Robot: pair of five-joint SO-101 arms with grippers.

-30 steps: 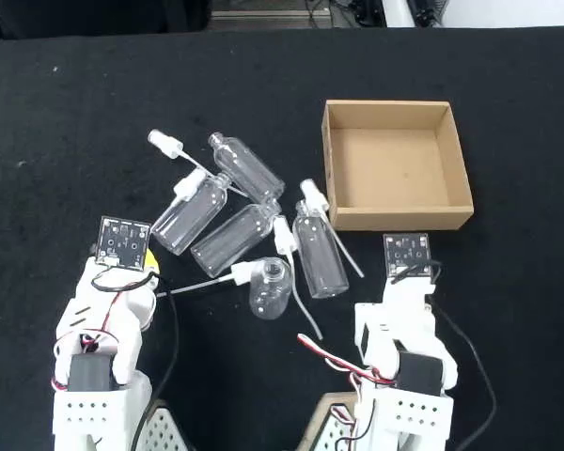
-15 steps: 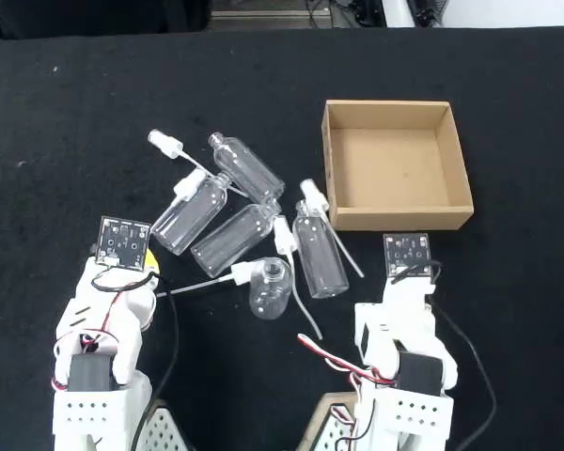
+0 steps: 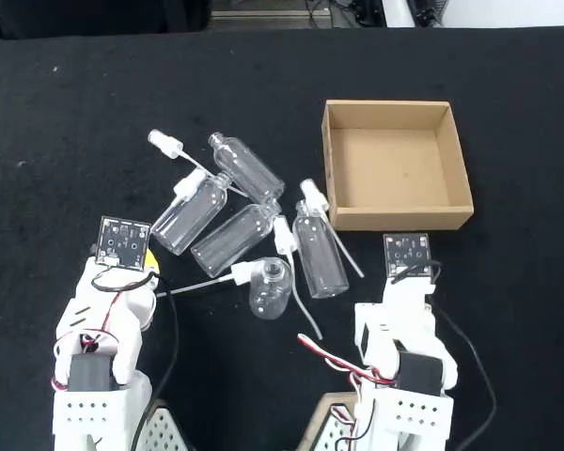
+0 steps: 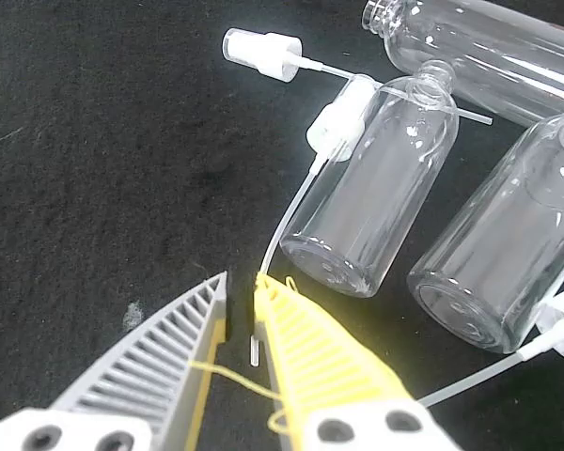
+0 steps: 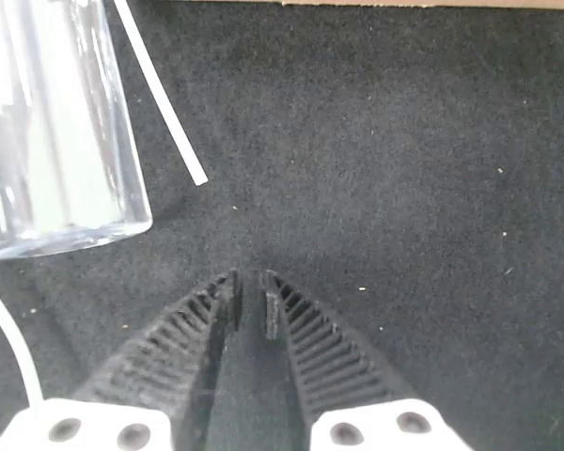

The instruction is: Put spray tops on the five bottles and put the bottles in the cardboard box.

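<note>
Five clear bottles lie clustered left of the cardboard box (image 3: 456, 202), which is open and empty. One bottle (image 3: 244, 167) lies farthest back, two (image 3: 190, 213) (image 3: 233, 239) lie slantwise, one (image 3: 320, 249) lies near the box, and one (image 3: 270, 287) seems to stand upright. Loose white spray tops (image 3: 165, 144) (image 3: 312, 194) (image 3: 244, 273) with thin tubes lie among them. My left gripper (image 4: 240, 287) is slightly open and holds nothing; a spray top's tube (image 4: 291, 211) ends at its yellow finger. Shut and likewise holding nothing, my right gripper (image 5: 249, 282) hovers over bare cloth near a bottle's base (image 5: 61, 141).
A black cloth (image 3: 66, 113) covers the whole table. Both arm bases (image 3: 99, 395) (image 3: 399, 395) stand at the front edge. There is free cloth left of the bottles, right of the box and behind it.
</note>
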